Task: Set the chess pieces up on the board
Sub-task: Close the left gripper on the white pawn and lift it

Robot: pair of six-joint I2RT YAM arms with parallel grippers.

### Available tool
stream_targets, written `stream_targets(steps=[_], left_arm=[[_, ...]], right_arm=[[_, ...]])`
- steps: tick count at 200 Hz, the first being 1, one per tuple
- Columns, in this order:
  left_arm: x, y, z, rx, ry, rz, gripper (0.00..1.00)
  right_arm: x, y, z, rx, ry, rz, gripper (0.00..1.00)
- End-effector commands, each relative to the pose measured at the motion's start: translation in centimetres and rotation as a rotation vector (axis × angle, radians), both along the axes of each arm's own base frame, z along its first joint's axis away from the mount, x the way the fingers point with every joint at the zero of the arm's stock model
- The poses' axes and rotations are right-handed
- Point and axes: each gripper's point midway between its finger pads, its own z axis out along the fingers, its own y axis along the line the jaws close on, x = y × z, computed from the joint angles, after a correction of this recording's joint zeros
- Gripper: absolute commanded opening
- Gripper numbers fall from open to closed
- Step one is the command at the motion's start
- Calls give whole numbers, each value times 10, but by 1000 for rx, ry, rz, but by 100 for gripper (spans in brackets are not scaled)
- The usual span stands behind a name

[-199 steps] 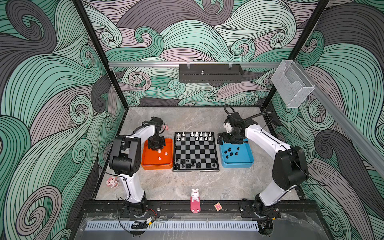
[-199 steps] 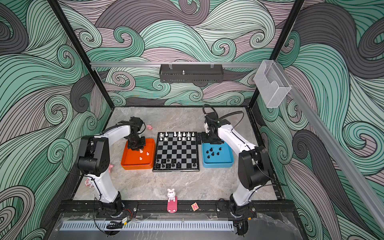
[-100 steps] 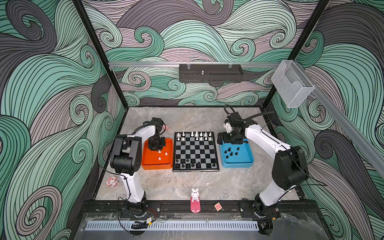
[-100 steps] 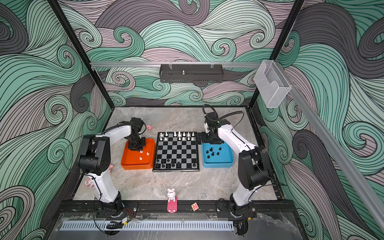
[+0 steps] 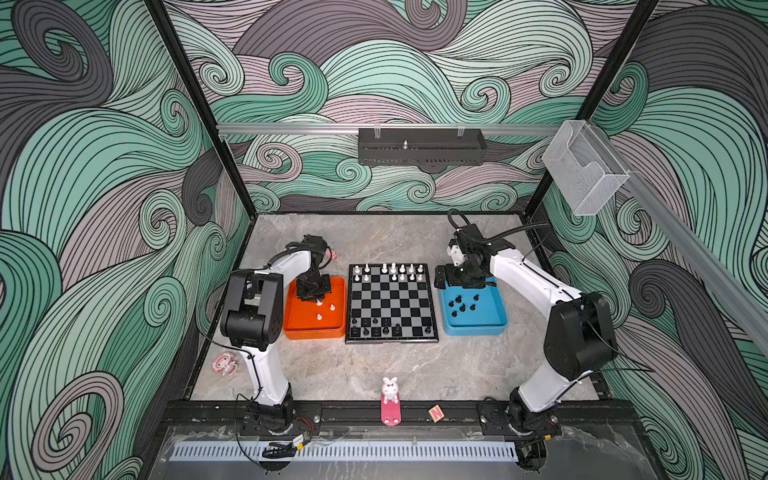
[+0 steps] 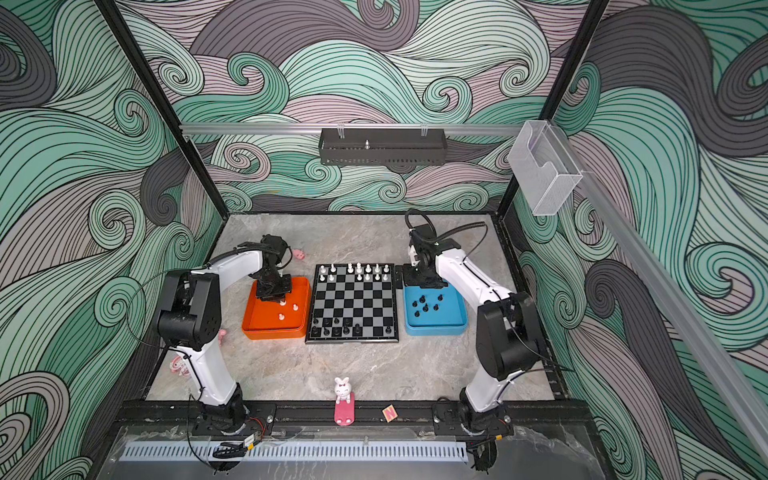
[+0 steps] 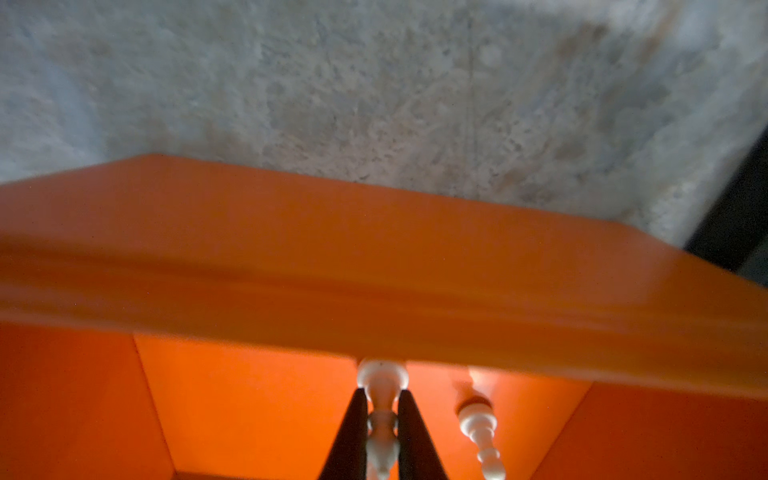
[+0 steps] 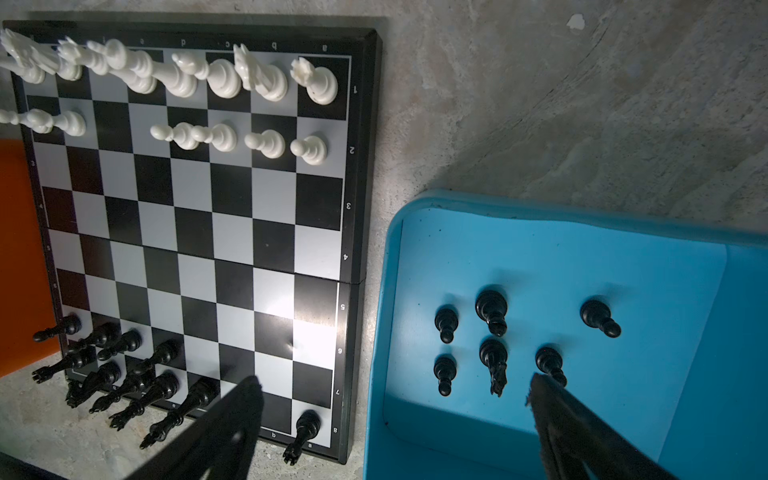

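Note:
The board [image 5: 392, 302] lies mid-table in both top views, with white chess pieces [image 5: 392, 270] on its two far rows and black ones [image 5: 376, 330] on the near rows. My left gripper [image 5: 314, 294] is down in the orange tray [image 5: 314, 328]. In the left wrist view that gripper [image 7: 382, 415] is shut on a white pawn [image 7: 382, 378], and another white piece [image 7: 478, 424] stands beside it. My right gripper [image 8: 395, 384] hangs open over the far end of the blue tray [image 8: 623, 232]. It holds nothing, and several black pieces [image 8: 490, 307] stand below it.
A white bunny figure [image 5: 390, 390] and a small lettered block [image 5: 435, 413] sit at the front edge. Pink figurines lie at the left front [image 5: 224, 363] and behind the left arm [image 5: 331, 253]. A clear box [image 5: 584, 168] hangs on the right rail.
The left gripper's jaws have closed onto the white pawn in the orange tray. Neither arm has visibly shifted, and the right gripper stays open.

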Motion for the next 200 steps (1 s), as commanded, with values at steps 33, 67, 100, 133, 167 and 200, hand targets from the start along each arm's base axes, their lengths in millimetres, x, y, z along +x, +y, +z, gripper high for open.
stream_targets(steps=[33, 67, 100, 133, 167, 200], left_arm=[[8, 1, 26, 28, -30, -36, 14], [11, 3, 51, 62, -49, -59, 14], [18, -11, 84, 74, -86, -105, 16], [35, -48, 113, 47, -149, -184, 16], [56, -98, 122, -11, -190, -278, 16], [72, -144, 131, -72, -235, -353, 17]], right_arm=[[2, -3, 0, -7, -5, 1, 100], [4, -2, 1, -6, -9, 5, 100], [4, -3, 2, -3, -10, 3, 100], [3, -3, 1, 3, -5, 1, 100], [1, -6, 2, 4, -6, -5, 100], [-2, -13, 1, -5, -5, -20, 100]])
